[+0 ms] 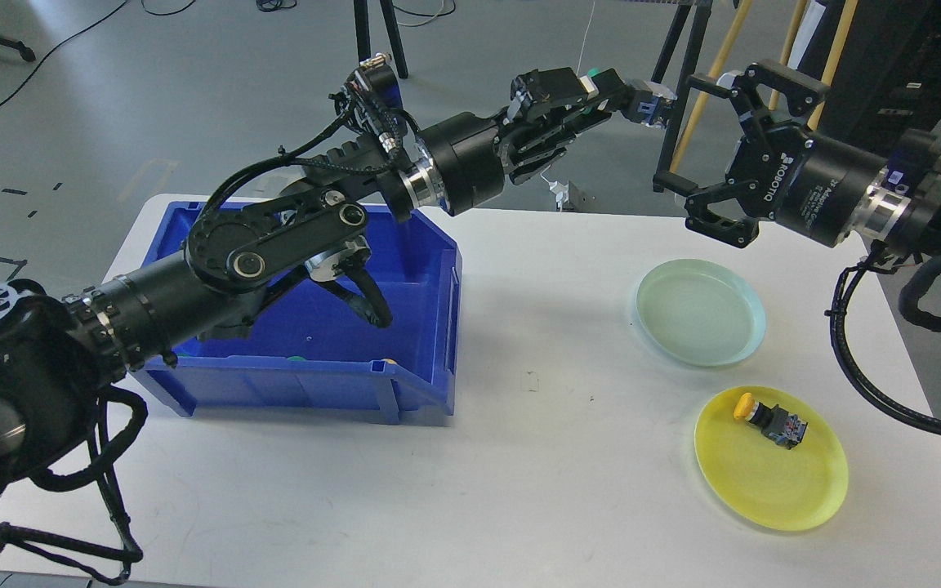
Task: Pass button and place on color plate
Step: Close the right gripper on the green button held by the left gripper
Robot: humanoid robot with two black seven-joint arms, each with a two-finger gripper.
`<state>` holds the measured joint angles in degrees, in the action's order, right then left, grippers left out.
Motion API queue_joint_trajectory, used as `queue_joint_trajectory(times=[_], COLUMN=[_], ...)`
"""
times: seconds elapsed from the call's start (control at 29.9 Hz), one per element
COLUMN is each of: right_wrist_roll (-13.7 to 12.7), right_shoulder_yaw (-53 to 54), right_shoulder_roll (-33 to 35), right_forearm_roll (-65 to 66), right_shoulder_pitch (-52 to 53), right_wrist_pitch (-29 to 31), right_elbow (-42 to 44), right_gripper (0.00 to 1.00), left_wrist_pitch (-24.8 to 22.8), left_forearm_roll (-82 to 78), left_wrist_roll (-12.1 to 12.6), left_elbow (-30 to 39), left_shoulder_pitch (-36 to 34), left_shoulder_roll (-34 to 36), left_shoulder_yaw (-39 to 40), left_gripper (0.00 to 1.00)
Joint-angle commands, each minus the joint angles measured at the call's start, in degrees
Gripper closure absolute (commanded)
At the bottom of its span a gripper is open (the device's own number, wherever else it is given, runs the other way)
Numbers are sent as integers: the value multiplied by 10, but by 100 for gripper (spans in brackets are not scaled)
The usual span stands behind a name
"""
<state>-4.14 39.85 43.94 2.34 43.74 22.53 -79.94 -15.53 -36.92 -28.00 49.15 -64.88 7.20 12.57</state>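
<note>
Below my arms stands the white table (519, 490). My left gripper (601, 102) grasps a green button (613, 88) and offers it to my right gripper (703, 143), spread open just beside. This is the passing step; next my right must clasp it, with the green plate (699, 312) below.

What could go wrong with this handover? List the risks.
1. The left gripper holds the green button above the table's far edge, so a slip could drop it to the floor.
2. The open right gripper is close; a mistimed release might miss it.
</note>
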Motion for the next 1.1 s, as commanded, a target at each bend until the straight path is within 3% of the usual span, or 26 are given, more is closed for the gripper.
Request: queue_joint_trajectory(times=[0.0, 0.23, 0.33, 0.4, 0.6, 0.7, 0.84, 0.87, 0.94, 0.97, 1.07], right_wrist_roll=[0, 0, 0, 0, 5, 5, 4, 5, 4, 4, 4], right_shoulder_yaw=[-6, -6, -6, -6, -6, -6, -6, -5, -4, -4, -4], right_shoulder_roll=[-13, -50, -59, -60, -59, -56, -52, -51, -51, -50, -50], right_forearm_roll=[0, 0, 0, 0, 0, 0, -1, -1, -1, -1, -1], right_shoulder_pitch=[9, 17, 21, 22, 21, 21, 20, 20, 20, 20, 18], right_wrist_pitch=[-3, -5, -5, -5, -5, -10, -11, -11, -12, -12, -13], right_elbow=[14, 41, 45, 44, 44, 44, 42, 42, 42, 42, 42], right_gripper=[3, 8, 15, 28, 90, 99, 100, 100, 100, 100, 100], left_wrist_pitch=[-1, -5, -5, -6, -6, -6, -5, -3, -1, 0, -3], left_forearm_roll=[1, 1, 1, 1, 1, 2, 2, 3, 4, 4, 5], left_wrist_roll=[0, 0, 0, 0, 0, 0, 0, 0, 0, 0, 0], left_elbow=[-1, 0, -1, -1, -1, -1, -1, -1, -2, -3, -5], left_shoulder_pitch=[-1, -2, -2, -2, -3, -3, -3, -3, -3, -3, -4], left_shoulder_roll=[0, 0, 0, 0, 0, 1, 0, -2, -3, -4, -7], left_shoulder_yaw=[-1, -1, -1, -1, -1, -1, -2, -2, -1, -1, -1], left_gripper=[92, 92, 92, 92, 92, 92, 89, 81, 51, 42, 32])
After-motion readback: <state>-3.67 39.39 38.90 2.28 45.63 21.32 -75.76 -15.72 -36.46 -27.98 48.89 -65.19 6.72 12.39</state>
